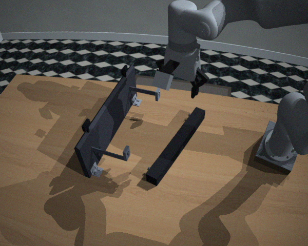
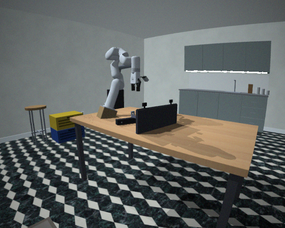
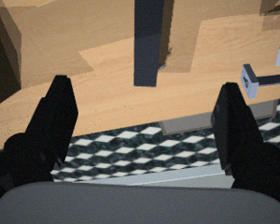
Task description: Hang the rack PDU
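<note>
The rack PDU [image 1: 175, 146] [image 2: 123, 121] [image 3: 149, 25] is a long dark bar lying flat on the wooden table [image 1: 29, 159]. To its left stands an upright dark panel [image 1: 106, 124] [image 2: 156, 118] with two arms that carry the grey keyhole plates, the far plate [image 1: 157, 94] [image 3: 250, 80] and the near plate [image 1: 126, 152]. My gripper [image 1: 181, 84] [image 2: 136, 87] [image 3: 145, 97] is open and empty. It hangs high above the table's back edge, just beyond the PDU's far end, fingers pointing down.
The arm's base [image 1: 276, 159] sits at the table's right. A grey strip [image 1: 215, 89] lies along the back edge. Two black knobs [image 1: 124, 70] [image 1: 85, 125] top the panel. A stool [image 2: 35, 108] and stacked crates [image 2: 65, 120] stand on the floor beside the table.
</note>
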Motion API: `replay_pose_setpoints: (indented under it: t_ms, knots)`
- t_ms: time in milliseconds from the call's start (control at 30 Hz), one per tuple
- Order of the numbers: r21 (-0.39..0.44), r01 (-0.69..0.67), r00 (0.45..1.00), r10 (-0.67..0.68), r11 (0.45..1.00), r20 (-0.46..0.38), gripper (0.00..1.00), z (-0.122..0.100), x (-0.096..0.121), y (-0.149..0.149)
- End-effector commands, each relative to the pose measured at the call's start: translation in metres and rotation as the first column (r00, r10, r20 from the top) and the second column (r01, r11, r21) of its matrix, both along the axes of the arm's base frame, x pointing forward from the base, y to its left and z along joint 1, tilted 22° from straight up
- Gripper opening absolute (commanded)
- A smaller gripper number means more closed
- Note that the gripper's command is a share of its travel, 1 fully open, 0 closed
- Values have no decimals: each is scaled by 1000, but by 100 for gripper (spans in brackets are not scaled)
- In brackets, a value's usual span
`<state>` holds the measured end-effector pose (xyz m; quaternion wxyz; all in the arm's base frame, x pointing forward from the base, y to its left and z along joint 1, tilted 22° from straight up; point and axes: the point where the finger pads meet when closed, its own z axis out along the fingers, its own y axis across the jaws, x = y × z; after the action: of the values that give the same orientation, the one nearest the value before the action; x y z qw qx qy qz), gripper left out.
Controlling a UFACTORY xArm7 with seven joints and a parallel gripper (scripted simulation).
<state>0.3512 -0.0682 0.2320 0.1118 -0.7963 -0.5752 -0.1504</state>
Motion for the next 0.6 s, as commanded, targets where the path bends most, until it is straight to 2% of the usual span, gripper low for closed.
replay_pose_setpoints:
  t_ms: [0, 233, 467, 533, 567]
  knots:
    - [-1, 2, 1000, -2, 1000, 4, 97, -1, 1, 0]
    - [-1, 2, 1000, -2, 1000, 4, 97, -28, 5, 10]
    - [-1, 2, 1000, -2, 1000, 4, 97, -70, 11, 26]
    - [-1, 2, 1000, -2, 1000, 4, 97, -70, 11, 26]
    - [-1, 2, 1000, -2, 1000, 4, 97, -77, 12, 29]
